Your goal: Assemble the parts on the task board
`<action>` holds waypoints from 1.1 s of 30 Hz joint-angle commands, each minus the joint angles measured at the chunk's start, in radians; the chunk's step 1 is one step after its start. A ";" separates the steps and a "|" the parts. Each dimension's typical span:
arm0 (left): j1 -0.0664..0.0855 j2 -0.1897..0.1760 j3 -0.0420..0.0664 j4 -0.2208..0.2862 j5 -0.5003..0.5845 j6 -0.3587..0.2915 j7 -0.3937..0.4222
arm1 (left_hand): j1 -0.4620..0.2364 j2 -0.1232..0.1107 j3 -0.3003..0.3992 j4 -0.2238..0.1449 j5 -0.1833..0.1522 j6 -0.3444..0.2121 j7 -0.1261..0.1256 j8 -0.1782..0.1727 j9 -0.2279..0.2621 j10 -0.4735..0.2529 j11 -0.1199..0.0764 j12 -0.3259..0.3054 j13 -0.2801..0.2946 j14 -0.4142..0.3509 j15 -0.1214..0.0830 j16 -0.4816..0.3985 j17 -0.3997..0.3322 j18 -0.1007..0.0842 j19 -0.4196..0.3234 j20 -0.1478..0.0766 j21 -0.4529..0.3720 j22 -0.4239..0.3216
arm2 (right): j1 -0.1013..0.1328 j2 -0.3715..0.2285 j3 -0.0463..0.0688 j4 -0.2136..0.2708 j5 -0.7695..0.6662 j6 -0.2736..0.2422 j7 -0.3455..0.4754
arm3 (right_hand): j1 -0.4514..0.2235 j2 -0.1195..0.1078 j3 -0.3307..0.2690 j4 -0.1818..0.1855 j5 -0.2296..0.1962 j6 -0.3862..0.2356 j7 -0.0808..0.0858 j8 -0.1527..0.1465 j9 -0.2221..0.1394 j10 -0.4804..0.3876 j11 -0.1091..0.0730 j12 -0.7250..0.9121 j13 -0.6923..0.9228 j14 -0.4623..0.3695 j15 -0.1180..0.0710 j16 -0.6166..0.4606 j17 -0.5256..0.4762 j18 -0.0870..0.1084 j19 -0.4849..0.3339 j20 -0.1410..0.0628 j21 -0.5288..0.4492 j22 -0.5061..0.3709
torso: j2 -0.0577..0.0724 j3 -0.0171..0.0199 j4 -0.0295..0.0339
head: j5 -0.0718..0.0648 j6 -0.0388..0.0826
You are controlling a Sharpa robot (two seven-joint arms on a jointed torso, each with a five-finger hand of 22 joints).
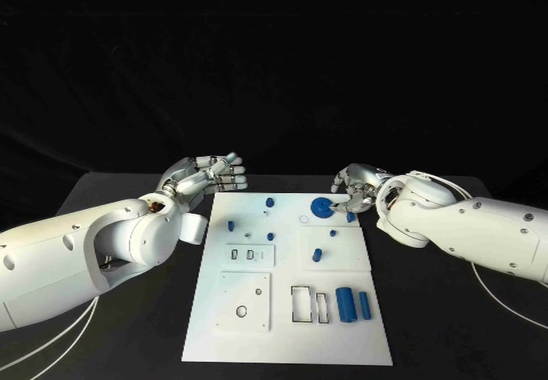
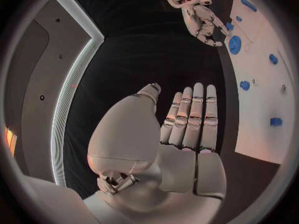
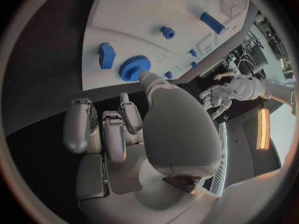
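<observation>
You have the white rectangular task board centred on the black table, two blue cylindrical parts lying at its near right.

No readable text, label, brand, number or sign is showing anywhere: the white task board and its blue parts are bearing no legible markings, and the arms and hands are carrying none that can be made out.
</observation>
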 commanded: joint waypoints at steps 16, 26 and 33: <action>0.001 0.000 0.001 0.007 0.000 0.017 0.002 | -0.004 0.004 -0.002 -0.004 0.001 0.002 0.003 -0.003 -0.001 0.005 0.004 -0.004 0.001 -0.008 0.002 -0.007 0.002 0.010 -0.004 0.003 -0.006 -0.002 | -0.005 0.039 -0.001 -0.022 0.006 0.037 -0.013 | 0.011 -0.004 0.003 0.014 0.013 -0.004 0.000 0.017 -0.007 0.020 0.001 0.029 0.029 0.104 0.010 0.003 0.262 -0.011 0.013 0.003 0.019 0.019 | -0.002 -0.0009 -0.0011 | 0.004 -0.010; 0.001 0.002 0.001 0.007 0.000 0.018 0.000 | -0.004 0.004 -0.002 -0.004 0.001 0.002 0.003 -0.003 -0.001 0.005 0.004 -0.004 0.001 -0.008 0.002 -0.007 0.002 0.010 -0.004 0.003 -0.007 -0.002 | -0.011 0.056 -0.003 -0.030 -0.014 0.050 -0.016 | 0.013 -0.004 0.006 0.013 0.011 -0.003 0.000 0.021 -0.009 0.022 0.001 0.033 0.033 0.104 0.010 0.003 0.262 -0.012 0.015 0.004 0.022 0.023 | -0.001 -0.0002 -0.0004 | 0.007 -0.011; 0.001 0.002 0.001 0.007 -0.001 0.019 -0.001 | -0.004 0.004 -0.002 -0.004 0.001 0.002 0.003 -0.003 -0.001 0.005 0.004 -0.004 0.001 -0.008 0.002 -0.007 0.002 0.010 -0.004 0.003 -0.007 -0.002 | -0.014 0.064 -0.004 -0.039 -0.013 0.055 -0.017 | 0.014 -0.003 0.007 0.014 0.010 -0.002 0.000 0.022 -0.010 0.022 0.001 0.034 0.034 0.104 0.010 0.003 0.262 -0.012 0.015 0.004 0.023 0.023 | -0.001 -0.0006 -0.0005 | 0.008 -0.013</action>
